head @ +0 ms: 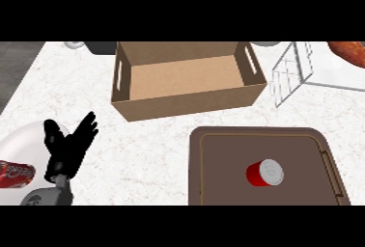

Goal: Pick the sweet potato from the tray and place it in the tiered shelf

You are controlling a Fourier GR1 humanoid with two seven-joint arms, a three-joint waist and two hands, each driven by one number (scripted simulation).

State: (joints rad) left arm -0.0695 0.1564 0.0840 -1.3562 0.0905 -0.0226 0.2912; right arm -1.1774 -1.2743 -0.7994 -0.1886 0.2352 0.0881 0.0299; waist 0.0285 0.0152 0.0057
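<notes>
Sweet potato [348,53]: at top right edge, on the tiered shelf [294,72], off the tray [228,166].
Left hand [65,144]: resting open, fingers spread, empty.
Right hand: unseen.
Progress: placement apparently done.

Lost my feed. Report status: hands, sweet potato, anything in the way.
Left hand open, resting at left; right hand out of view. Sweet potato on shelf, top right. Tray holds only a red can.
</notes>
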